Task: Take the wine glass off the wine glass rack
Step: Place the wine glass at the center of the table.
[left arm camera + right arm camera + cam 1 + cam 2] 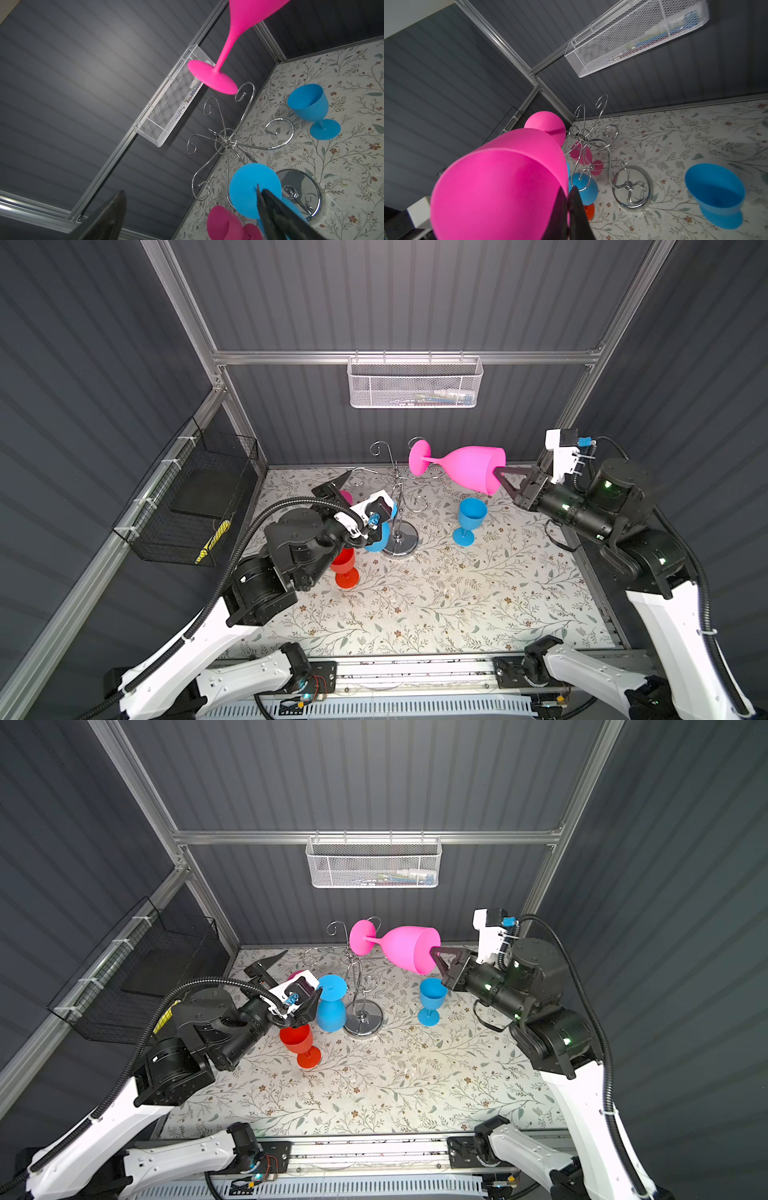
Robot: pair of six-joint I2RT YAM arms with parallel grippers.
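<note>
1. One floral table [457,605] fills the cell floor. Its near half, toward the arm bases, lies bare.
2. Two baskets hang on the walls, well apart from the work: a white mesh basket [413,385] at the back and a black wire basket [187,506] on the left.
3. Right claw [498,472] is pinched on the rim of the pink wine glass [469,468], one finger inside the bowl. Left claw [291,986] gapes wide and holds nothing.
4. Wine glass rack [401,541] stands upright mid-table. A hanging blue glass [331,1006] is on it, foot up, just beside a left finger.
5. Pink wine glass is in the air, long axis near level, with its rim toward the right arm. Its foot is beside a top scroll; whether they touch I cannot tell.
6. Below it stands an upright blue glass [469,518], between rack and right arm. A red glass [345,566] stands under the left arm.
</note>
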